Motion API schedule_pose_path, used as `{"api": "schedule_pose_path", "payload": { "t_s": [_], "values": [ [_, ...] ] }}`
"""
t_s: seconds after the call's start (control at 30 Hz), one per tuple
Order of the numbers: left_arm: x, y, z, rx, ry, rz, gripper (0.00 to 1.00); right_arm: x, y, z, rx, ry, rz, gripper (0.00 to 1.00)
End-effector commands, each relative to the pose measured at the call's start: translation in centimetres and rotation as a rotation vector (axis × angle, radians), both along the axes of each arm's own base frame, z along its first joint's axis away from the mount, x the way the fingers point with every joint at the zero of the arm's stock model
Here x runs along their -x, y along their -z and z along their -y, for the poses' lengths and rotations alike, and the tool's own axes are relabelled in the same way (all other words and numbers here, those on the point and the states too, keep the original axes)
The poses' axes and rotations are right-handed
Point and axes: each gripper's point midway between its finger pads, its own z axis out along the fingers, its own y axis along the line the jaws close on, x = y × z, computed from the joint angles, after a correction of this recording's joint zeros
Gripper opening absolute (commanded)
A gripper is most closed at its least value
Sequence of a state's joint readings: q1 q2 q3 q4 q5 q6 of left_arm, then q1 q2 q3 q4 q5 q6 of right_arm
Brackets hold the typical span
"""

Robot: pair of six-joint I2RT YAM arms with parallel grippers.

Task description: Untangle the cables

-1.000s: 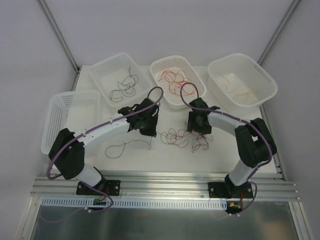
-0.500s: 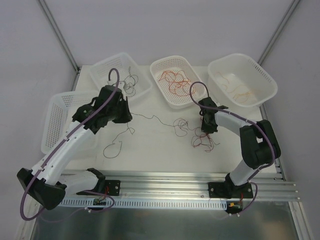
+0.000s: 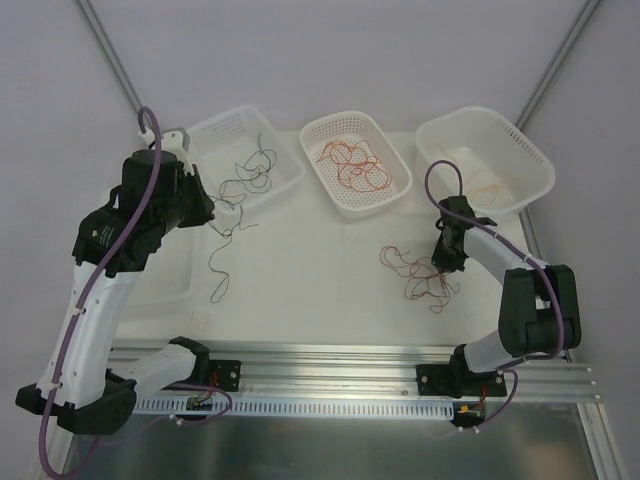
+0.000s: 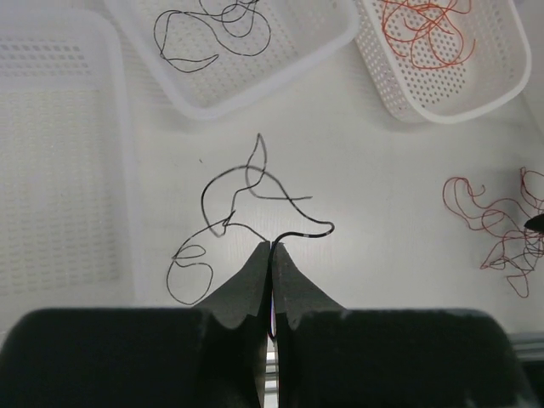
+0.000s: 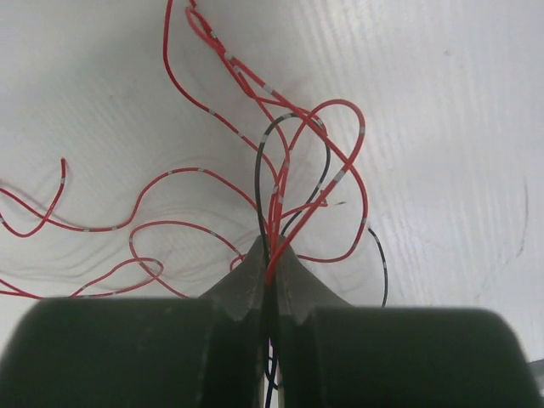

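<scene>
The right wrist view alone shows the right tool pressed fully together on a bunch of red cables. One thin black strand runs between its fingers too. From above, that tool only appears low against the right side of the red tangle, at the right centre of the frame.

The left wrist view shows the left tool closed tight with no gap, pinching one end of a black cable. The rest of this cable curls and loops on the table below. The top view adds that this tool is carried high on a raised arm at the upper left, with the cable trailing down from it to the white surface.

A broad bare stretch of table lies between the black cable and the red tangle. The red tangle sits nearer the table's right edge, in front of the right basket.

To the left, a side basket lies beside the black cable. Farther back, the left rear basket holds more black cables. The middle basket holds red and orange ones. Faint orange strands lie in the right basket.
</scene>
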State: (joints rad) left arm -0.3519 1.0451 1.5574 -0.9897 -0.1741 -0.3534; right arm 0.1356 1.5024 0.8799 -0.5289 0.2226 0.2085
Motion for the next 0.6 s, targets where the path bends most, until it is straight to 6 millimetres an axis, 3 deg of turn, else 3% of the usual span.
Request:
{"api": "schedule_pose_path", "payload": {
  "t_s": [0.0, 0.2, 0.33, 0.4, 0.43, 0.47, 0.53, 0.57],
  "values": [
    [-0.3, -1.8, 1.8, 0.057, 0.083, 0.014, 0.0, 0.4, -0.7, -2.1, -0.08, -0.049, 0.02, 0.03],
    [-1.6, -6.9, 4.9, 0.166, 0.207, 0.117, 0.0, 1.3, -1.2, -4.3, -0.106, -0.143, 0.027, 0.17],
    [-3.4, -10.3, 5.8, 0.181, 0.231, 0.19, 0.0, 1.9, -2.1, -5.5, -0.128, -0.22, 0.066, 0.45],
    [-4.5, -13.1, 6.2, 0.189, 0.235, 0.253, 0.0, 2.3, -3.0, -6.1, -0.141, -0.255, 0.094, 0.55],
    [-5.0, -13.9, 6.2, 0.185, 0.235, 0.275, 0.0, 2.4, -3.3, -6.3, -0.144, -0.275, 0.106, 0.66],
    [-4.8, -16.4, 6.1, 0.196, 0.239, 0.342, 0.0, 2.6, -3.7, -6.7, -0.153, -0.296, 0.115, 0.72],
    [-6.6, -17.3, 6.2, 0.178, 0.219, 0.369, 0.0, 2.8, -4.8, -6.8, -0.149, -0.32, 0.149, 0.86],
    [-6.6, -19.0, 6.1, 0.181, 0.216, 0.423, 0.0, 3.1, -5.0, -7.0, -0.148, -0.334, 0.15, 0.89]
  ]
}}
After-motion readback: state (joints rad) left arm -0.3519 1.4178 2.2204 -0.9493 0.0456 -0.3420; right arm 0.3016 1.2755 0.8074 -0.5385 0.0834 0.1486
